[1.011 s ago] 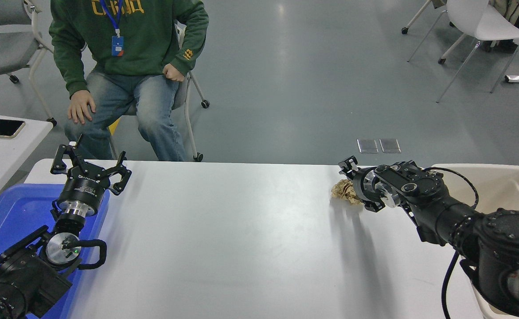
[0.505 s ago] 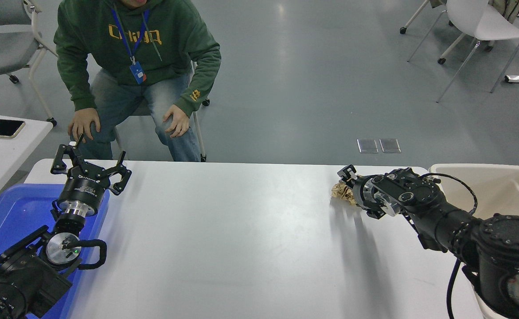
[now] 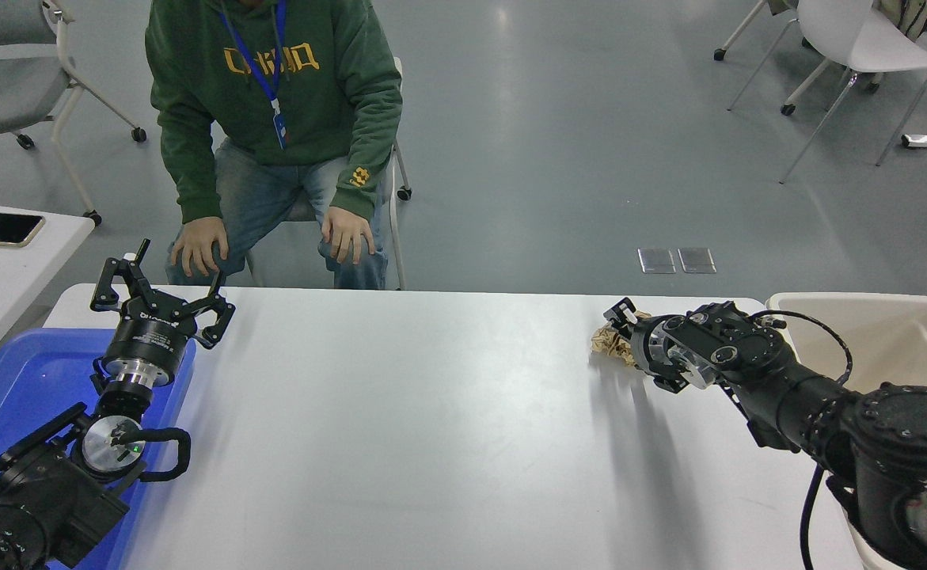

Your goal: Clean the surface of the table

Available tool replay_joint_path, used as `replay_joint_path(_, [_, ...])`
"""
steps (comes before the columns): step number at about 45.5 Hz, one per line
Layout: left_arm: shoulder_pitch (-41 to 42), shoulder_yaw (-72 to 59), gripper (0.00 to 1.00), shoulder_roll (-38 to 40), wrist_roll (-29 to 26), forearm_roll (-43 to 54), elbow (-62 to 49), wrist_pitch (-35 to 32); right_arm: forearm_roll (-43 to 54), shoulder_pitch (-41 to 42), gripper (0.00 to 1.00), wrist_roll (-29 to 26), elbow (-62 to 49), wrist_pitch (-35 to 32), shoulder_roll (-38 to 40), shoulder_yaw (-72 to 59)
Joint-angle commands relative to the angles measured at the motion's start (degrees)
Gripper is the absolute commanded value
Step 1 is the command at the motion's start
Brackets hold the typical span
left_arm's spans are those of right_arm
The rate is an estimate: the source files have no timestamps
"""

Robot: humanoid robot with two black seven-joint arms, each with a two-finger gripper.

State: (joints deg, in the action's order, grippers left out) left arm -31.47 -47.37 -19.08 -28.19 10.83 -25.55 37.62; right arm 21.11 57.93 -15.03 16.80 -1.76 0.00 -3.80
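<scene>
Left gripper [image 3: 164,297] parked lower left over the blue tray [image 3: 12,380], fingers spread open, nothing in them, no work going on there. The counter [image 3: 431,427], glossy white, fills the whole middle of the view and is bare apart from one crumpled brown paper wad [image 3: 609,340] near its far right edge. Right gripper [image 3: 625,336] reaches in from the lower right and is on that wad; fingers look closed around it, wad partly hidden behind the wrist, so grip quality is hard to confirm. A cream bin [image 3: 906,324] sits just beside the counter's right end, close to the wad. Step in hand, as judged: grasping the paper trash, the pick part of clearing the counter. Next move likely calls for a lift clear of the surface, a short swing right over the bin rim, then release; a loose pinch could drop the wad. Beyond the counter's far edge a person [image 3: 273,119] in a green hoodie sits on a chair, hands on knees. Versus the earlier frames: right gripper has closed in a bit on the wad and sits slightly lower, wad barely shifted, person has slid rightward and leaned forward, left arm unchanged.
</scene>
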Motion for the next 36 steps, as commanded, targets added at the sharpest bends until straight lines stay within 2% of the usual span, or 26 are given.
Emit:
replay_joint_path(1, [0.00,0.00,1.00,0.00,-0.02,0.07,-0.03,-0.01,1.04,-0.01,0.26,0.00,1.04,-0.35,0.00,-0.24])
replay_joint_path(8, [0.00,0.00,1.00,0.00,-0.02,0.07,-0.03,-0.01,1.04,-0.01,0.08,0.00,1.04,-0.70,0.00,-0.77])
replay_joint_path(10, [0.00,0.00,1.00,0.00,-0.02,-0.02,-0.03,-0.01,1.04,-0.01,0.00,0.00,1.04,-0.88,0.00,-0.86])
replay_joint_path(36, [0.00,0.00,1.00,-0.08,0.07,0.07,-0.03,-0.01,0.34,0.61,0.00,0.00,1.04,-2.64,0.00,-0.77])
